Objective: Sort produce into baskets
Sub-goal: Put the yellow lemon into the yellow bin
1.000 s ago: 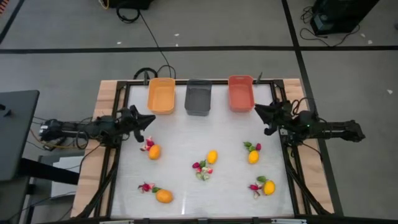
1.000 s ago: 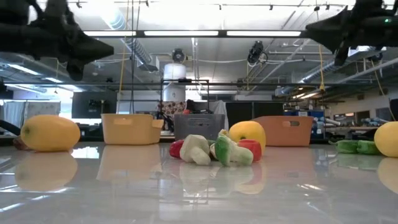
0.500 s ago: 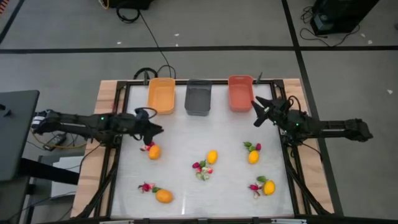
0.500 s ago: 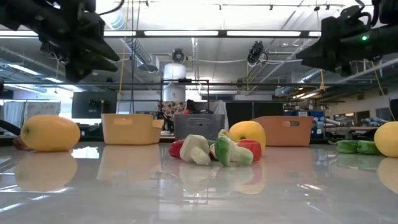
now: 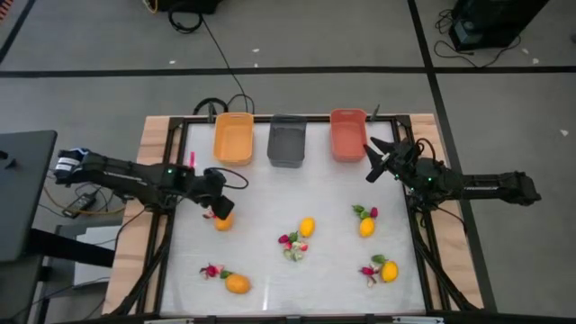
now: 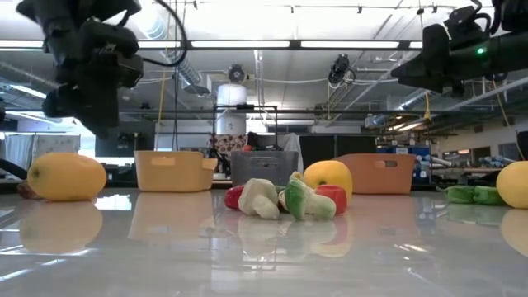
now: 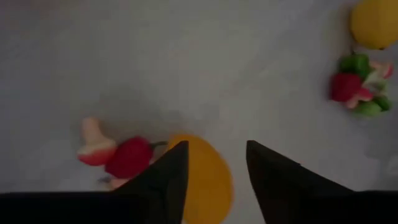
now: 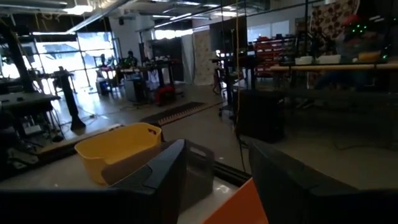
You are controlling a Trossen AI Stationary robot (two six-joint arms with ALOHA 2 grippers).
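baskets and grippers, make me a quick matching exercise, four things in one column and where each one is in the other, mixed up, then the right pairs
Things:
1. yellow-orange basket
2. dark grey basket
3. salmon basket
4. left gripper

Places:
A. middle of the row at the table's far edge
B. above a yellow-orange fruit on the left part of the table
C. left end of the row
D. right end of the row, with the right gripper just beside it

Pairs: 1-C, 2-A, 3-D, 4-B
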